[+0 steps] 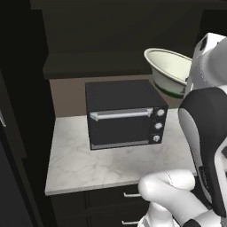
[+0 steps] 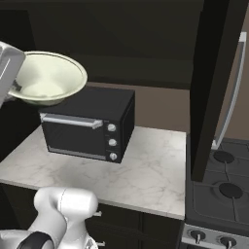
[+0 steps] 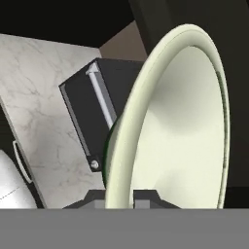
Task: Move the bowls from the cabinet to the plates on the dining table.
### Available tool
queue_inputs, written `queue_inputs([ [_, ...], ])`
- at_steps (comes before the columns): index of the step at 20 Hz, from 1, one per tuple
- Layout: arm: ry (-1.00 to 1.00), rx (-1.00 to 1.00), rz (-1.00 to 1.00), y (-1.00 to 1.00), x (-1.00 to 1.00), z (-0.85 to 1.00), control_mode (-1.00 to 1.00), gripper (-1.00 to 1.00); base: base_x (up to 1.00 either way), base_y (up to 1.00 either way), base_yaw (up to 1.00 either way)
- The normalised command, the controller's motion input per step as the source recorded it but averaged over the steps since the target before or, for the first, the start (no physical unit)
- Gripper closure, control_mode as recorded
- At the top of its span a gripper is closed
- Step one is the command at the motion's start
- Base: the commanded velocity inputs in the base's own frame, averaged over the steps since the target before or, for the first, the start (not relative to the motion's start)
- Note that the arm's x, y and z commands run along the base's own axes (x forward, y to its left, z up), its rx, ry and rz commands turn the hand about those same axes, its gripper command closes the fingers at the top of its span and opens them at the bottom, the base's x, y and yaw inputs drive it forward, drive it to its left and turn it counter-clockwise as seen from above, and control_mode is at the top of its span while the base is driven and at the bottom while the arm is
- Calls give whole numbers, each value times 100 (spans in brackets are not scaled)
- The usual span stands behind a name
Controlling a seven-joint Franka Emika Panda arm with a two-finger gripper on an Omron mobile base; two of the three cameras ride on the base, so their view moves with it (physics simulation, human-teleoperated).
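No readable writing. Cream-white bowl (image 1: 170,70), green low on its side, is held in the air above the black toaster oven (image 1: 124,113), mouth up & tilted. Gripper (image 3: 120,197) pinches its rim, one finger each side.

One cream-white bowl (image 1: 170,70) (image 2: 46,78) (image 3: 170,121) sits pinched in the gripper (image 3: 121,197); one black toaster oven (image 1: 124,113) (image 2: 87,124) (image 3: 90,109) below it, bearing three knobs; one marble counter (image 1: 88,164) (image 2: 151,170) lower still; two stove burners off to the side
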Motion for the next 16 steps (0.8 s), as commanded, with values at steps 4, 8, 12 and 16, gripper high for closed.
queue_inputs([
  [4, 1, -5, 5, -25, 0, -41, -100, 100, 0, 0, 0],
  [8, -1, -9, 5, -23, 0, -44, -100, 100, 0, 0, 0],
  [12, -3, -12, 6, -17, -5, -39, -100, 100, 0, 0, 0],
  [16, 0, -10, 5, -14, -14, -21, -100, 100, 0, 0, 0],
])
